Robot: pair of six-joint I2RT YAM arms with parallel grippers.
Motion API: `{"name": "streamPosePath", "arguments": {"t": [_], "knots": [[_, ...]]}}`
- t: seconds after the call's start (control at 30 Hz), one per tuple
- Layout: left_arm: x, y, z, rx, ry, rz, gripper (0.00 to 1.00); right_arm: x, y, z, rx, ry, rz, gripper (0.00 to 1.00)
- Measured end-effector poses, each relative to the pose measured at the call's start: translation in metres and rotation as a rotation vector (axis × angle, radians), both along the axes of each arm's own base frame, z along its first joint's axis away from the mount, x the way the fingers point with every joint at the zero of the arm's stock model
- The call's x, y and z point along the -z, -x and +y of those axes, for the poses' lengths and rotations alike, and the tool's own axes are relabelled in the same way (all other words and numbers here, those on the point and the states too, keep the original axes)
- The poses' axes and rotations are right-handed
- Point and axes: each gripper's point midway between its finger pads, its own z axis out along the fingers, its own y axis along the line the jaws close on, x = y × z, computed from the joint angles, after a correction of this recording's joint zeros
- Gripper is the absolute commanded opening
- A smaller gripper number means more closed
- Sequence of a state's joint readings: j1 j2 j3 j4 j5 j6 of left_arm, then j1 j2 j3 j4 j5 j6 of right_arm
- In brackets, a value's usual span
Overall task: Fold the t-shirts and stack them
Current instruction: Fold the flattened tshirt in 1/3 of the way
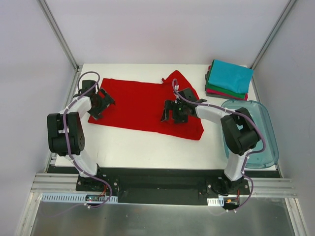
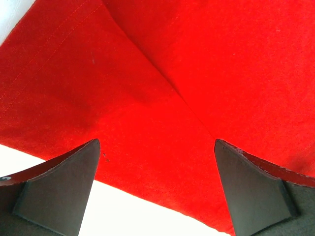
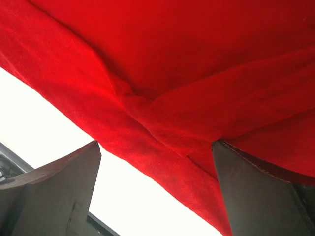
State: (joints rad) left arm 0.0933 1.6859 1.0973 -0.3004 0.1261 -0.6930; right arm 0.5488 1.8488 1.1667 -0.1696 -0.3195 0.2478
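A bright red t-shirt [image 1: 140, 103] lies spread across the middle of the white table [image 1: 147, 147]. My left gripper [image 1: 97, 107] is open over the shirt's left edge; the left wrist view shows red cloth [image 2: 157, 98] between its spread fingers [image 2: 59, 187]. My right gripper [image 1: 172, 114] is open over the shirt's right part near its front edge; the right wrist view shows a cloth fold [image 3: 162, 123] between the fingers [image 3: 256, 191]. A stack of folded shirts [image 1: 228, 78], teal on top with green and crimson-pink below, sits at the back right.
A clear bluish plastic tub [image 1: 253, 132] stands at the table's right edge, beside the right arm. Metal frame posts rise at the back corners. White walls enclose the table.
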Motion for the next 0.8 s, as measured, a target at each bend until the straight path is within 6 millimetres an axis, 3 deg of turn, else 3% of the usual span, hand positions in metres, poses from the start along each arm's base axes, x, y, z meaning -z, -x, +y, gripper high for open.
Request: {"name": "streamPosePath", "arguments": {"t": [0.17, 0.27, 0.4, 0.53, 0.67, 0.8], "knots": [[0.009, 0.002, 0.001, 0.001, -0.003, 0.024, 0.99, 0.003, -0.019, 0.008, 0.029, 0.005, -0.040, 0.96], [0.009, 0.001, 0.002, -0.001, -0.007, 0.024, 0.99, -0.003, -0.051, 0.021, 0.051, 0.003, -0.109, 0.96], [0.011, 0.002, 0.005, -0.010, -0.025, 0.028, 0.99, -0.031, -0.104, 0.044, 0.069, -0.032, -0.260, 0.96], [0.011, 0.003, 0.006, -0.012, -0.030, 0.029, 0.99, -0.070, -0.136, 0.058, 0.066, -0.066, -0.391, 0.96], [0.008, 0.003, 0.005, -0.006, -0.026, 0.022, 0.99, -0.083, -0.132, 0.050, 0.047, -0.035, -0.428, 0.96], [-0.002, -0.006, 0.002, 0.014, -0.013, -0.003, 0.99, -0.067, -0.088, 0.018, 0.013, 0.056, -0.346, 0.96]]}}
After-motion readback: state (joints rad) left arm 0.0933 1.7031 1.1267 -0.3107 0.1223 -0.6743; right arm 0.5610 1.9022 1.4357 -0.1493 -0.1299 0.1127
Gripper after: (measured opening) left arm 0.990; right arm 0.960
